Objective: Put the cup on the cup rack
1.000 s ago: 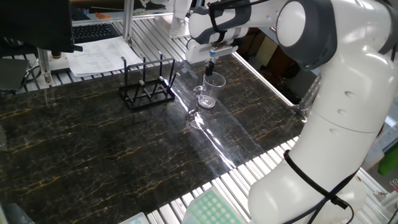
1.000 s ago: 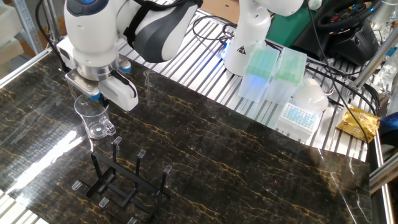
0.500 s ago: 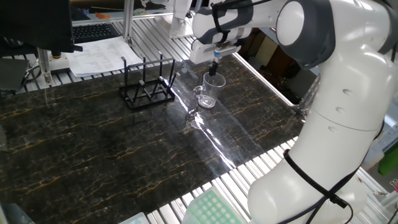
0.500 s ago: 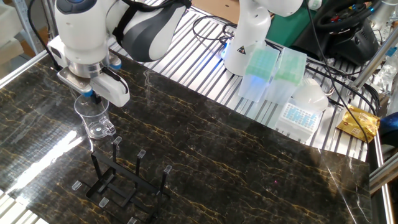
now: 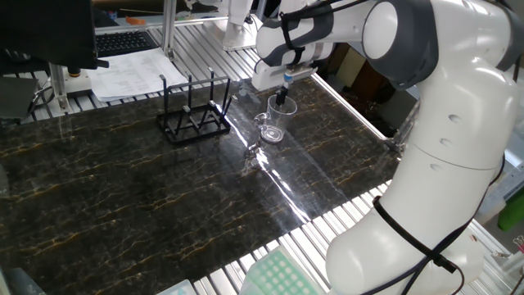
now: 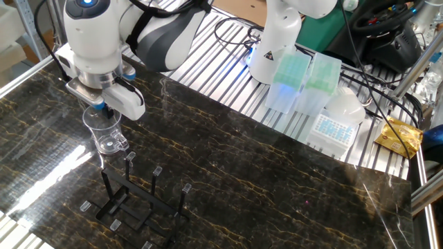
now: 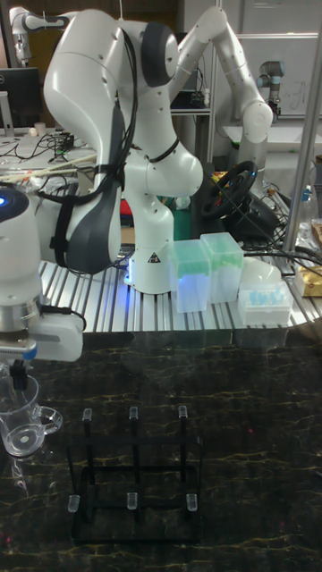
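Note:
The clear glass cup (image 5: 277, 120) stands upright on the dark marble table (image 5: 164, 205), its handle toward the cup rack (image 5: 194, 116). The rack, black wire with upright pegs, stands apart from the cup. My gripper (image 5: 283, 97) hangs straight over the cup's mouth, and its dark, blue-marked fingers reach down to the rim. In the other fixed view the gripper (image 6: 97, 106) sits just above the cup (image 6: 104, 130), with the rack (image 6: 131, 200) nearer the camera. The tall view shows a finger (image 7: 17, 380) dipping inside the cup (image 7: 23, 422), left of the rack (image 7: 134, 474). The finger gap is closed.
Papers (image 5: 131, 72) lie on the slatted bench behind the rack. Green-lidded pipette tip boxes (image 6: 304, 79) and a white tray (image 6: 336, 124) stand beyond the table's far edge. A second robot's base (image 7: 152, 259) stands behind them.
The gripper's hand has turned about its vertical axis and shifted slightly over the cup. The cup and rack have not moved.

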{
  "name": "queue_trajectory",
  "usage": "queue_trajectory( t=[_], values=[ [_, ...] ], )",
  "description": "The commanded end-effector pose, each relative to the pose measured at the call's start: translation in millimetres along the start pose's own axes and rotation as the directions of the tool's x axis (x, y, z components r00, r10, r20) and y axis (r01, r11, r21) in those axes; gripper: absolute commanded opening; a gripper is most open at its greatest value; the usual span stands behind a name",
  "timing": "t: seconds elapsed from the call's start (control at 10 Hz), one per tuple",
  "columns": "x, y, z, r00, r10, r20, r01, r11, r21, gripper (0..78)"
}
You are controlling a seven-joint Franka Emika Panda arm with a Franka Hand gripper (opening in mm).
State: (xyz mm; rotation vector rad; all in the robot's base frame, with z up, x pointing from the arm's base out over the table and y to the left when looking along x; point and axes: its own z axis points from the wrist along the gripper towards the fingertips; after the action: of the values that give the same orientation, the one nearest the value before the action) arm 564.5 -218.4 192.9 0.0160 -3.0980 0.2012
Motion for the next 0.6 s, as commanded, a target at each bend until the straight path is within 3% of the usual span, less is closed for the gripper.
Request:
queue_trajectory(
  t=[0.1, 0.3, 0.6],
  values=[
    [-0.7, 0.8, 0.0, 1.000, 0.002, 0.004, -0.002, 1.000, -0.007, 0.0],
    [-2.2, 12.5, 5.4, 1.000, 0.019, 0.004, -0.019, 1.000, -0.016, 0.0],
    [-1.7, 14.6, 9.5, 1.000, 0.017, 0.006, -0.017, 1.000, -0.026, 0.0]
  ],
)
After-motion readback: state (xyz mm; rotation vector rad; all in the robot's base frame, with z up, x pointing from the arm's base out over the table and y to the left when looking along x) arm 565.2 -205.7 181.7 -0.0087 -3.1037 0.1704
